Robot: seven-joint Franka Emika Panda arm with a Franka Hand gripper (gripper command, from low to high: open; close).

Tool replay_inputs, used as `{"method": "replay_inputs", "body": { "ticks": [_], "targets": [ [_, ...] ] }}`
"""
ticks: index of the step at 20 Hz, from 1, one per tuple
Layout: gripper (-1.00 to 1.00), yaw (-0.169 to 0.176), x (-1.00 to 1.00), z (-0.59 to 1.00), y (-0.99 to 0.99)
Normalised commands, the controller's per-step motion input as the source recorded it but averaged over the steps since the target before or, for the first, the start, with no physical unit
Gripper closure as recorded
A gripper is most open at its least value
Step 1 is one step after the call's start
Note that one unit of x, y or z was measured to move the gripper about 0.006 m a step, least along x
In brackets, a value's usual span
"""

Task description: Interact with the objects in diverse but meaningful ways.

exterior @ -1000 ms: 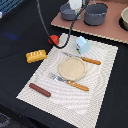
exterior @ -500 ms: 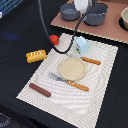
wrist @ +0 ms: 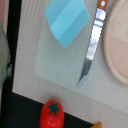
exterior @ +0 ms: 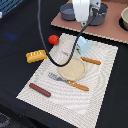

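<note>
From my station, the arm (exterior: pixel 83 10) hangs high over the mat's (exterior: pixel 100 95) far edge; its jaws are out of sight in both views, so I cannot tell their state. The carton (wrist: pixel 67 21) lies flat on the mat, just beside the knife (wrist: pixel 93 42), which lies along the plate's (wrist: pixel 120 45) rim. The tomato (exterior: pixel 53 39) sits on the dark table, just off the mat's edge. The bread (exterior: pixel 36 56) rests near it, also off the mat. The sausage (exterior: pixel 39 90) lies on the mat's near corner, well apart from the fork (exterior: pixel 69 81) beside the plate.
</note>
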Motion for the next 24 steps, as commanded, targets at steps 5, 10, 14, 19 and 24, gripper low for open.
{"method": "replay_inputs", "body": {
  "ticks": [5,10,14,19,24],
  "targets": [
    [-1.00,0.079,0.71,0.02,-0.13],
    [-1.00,0.030,0.90,0.17,0.07],
    [-1.00,0.074,0.66,0.01,0.32],
    [-1.00,0.110,0.35,-0.13,0.36],
    [-1.00,0.100,0.16,-0.17,0.07]
  ]
}}
